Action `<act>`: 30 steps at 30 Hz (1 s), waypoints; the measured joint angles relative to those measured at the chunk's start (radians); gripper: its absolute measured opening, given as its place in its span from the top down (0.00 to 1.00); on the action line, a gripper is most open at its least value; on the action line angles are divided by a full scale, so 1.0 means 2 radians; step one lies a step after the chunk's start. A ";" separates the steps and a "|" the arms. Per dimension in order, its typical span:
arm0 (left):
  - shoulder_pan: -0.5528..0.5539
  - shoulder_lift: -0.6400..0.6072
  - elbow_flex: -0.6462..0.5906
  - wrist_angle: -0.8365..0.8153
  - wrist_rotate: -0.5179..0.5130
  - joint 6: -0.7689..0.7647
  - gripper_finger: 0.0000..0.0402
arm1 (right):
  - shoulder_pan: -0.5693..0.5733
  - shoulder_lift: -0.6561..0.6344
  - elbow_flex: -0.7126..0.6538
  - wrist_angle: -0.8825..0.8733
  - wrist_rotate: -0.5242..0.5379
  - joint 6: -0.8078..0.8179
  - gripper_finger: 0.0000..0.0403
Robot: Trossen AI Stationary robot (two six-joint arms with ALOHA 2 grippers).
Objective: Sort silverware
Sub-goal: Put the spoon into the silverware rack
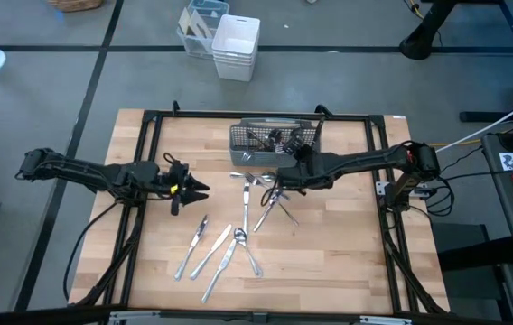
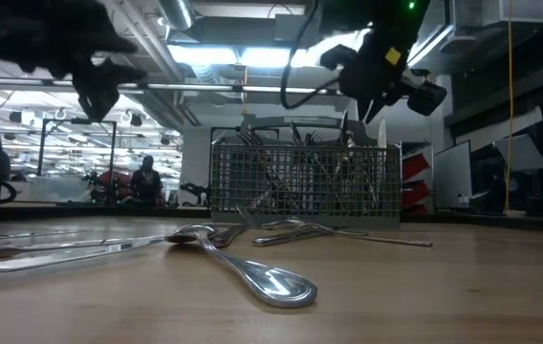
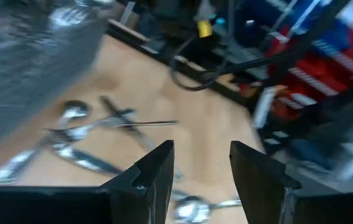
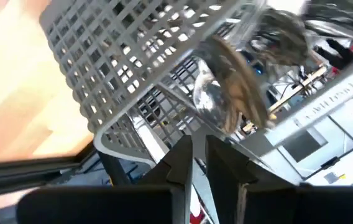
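Slim shiny silver forks, spoons, knives [image 1: 238,236] lie mid-frame on the bench; right claw [image 4: 199,155] clamps a shiny spoon [image 4: 217,87], left claw [image 3: 201,165] apart.

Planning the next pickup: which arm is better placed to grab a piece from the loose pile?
Left, probably. The left gripper is open, empty, beside the loose silverware. The right gripper holds a spoon at the mesh caddy.

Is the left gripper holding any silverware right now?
No: in the left wrist view the left gripper is open with nothing between its fingers, and the silverware lies on the table beyond it.
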 joint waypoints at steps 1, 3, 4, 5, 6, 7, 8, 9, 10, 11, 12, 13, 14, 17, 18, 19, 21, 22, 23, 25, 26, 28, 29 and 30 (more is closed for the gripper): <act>0.000 0.000 0.008 -0.008 0.012 -0.009 0.63 | 0.004 0.000 0.004 -0.003 0.001 0.013 0.88; -0.003 0.000 0.023 -0.031 0.027 -0.030 0.63 | 0.012 0.000 0.015 -0.011 0.007 0.040 0.88; -0.007 0.001 0.031 -0.043 0.030 -0.038 0.63 | 0.015 0.000 0.022 -0.017 0.011 0.053 0.88; -0.011 0.002 0.036 -0.054 0.031 -0.044 0.63 | 0.020 0.000 0.029 -0.022 0.015 0.066 0.88; -0.016 0.002 0.041 -0.063 0.032 -0.051 0.63 | 0.024 -0.001 0.037 -0.025 0.020 0.078 0.88; -0.021 0.002 0.043 -0.067 0.032 -0.055 0.63 | 0.029 -0.001 0.043 -0.025 0.022 0.088 0.88; -0.025 0.003 0.044 -0.066 0.032 -0.058 0.63 | 0.034 -0.001 0.050 -0.025 0.022 0.096 0.88; -0.030 0.004 0.045 -0.065 0.032 -0.059 0.63 | 0.040 -0.001 0.057 -0.024 0.022 0.105 0.88; -0.035 0.004 0.045 -0.064 0.032 -0.059 0.63 | 0.046 -0.001 0.065 -0.024 0.021 0.116 0.88; -0.040 0.004 0.045 -0.062 0.032 -0.058 0.63 | 0.053 -0.001 0.071 -0.024 0.022 0.127 0.88; -0.044 0.004 0.045 -0.061 0.032 -0.056 0.63 | 0.061 -0.001 0.077 -0.023 0.021 0.142 0.88; -0.047 0.004 0.045 -0.061 0.032 -0.054 0.63 | 0.068 -0.001 0.083 -0.023 0.017 0.159 0.88; -0.050 0.004 0.045 -0.061 0.032 -0.051 0.63 | 0.075 -0.001 0.089 -0.023 0.008 0.179 0.88; -0.054 0.004 0.045 -0.061 0.032 -0.036 0.63 | 0.096 -0.001 0.104 -0.015 -0.041 0.262 0.88; -0.054 0.004 0.045 -0.061 0.032 -0.029 0.63 | 0.102 -0.001 0.106 -0.006 -0.065 0.296 0.88; -0.054 0.004 0.045 -0.061 0.032 -0.026 0.63 | 0.109 -0.001 0.107 0.006 -0.089 0.331 0.88; -0.053 0.004 0.045 -0.061 0.030 -0.016 0.63 | 0.120 -0.001 0.108 0.035 -0.148 0.403 0.88; -0.053 0.004 0.045 -0.061 0.030 -0.012 0.63 | 0.124 -0.001 0.108 0.051 -0.181 0.433 0.88; -0.053 0.004 0.045 -0.061 0.030 -0.005 0.63 | 0.128 -0.001 0.108 0.068 -0.219 0.462 0.88; -0.053 0.004 0.044 -0.061 0.030 0.003 0.63 | 0.134 0.001 0.108 0.105 -0.295 0.507 0.88; -0.053 0.004 0.044 -0.061 0.030 0.007 0.63 | 0.135 0.002 0.108 0.124 -0.328 0.526 0.88; -0.053 0.004 0.044 -0.061 0.030 0.009 0.63 | 0.140 0.005 0.108 0.160 -0.380 0.563 0.88; -0.053 0.004 0.044 -0.061 0.030 0.009 0.63 | 0.142 0.008 0.108 0.182 -0.397 0.579 0.88; -0.053 0.004 0.044 -0.062 0.030 0.008 0.63 | 0.143 0.010 0.108 0.201 -0.411 0.593 0.88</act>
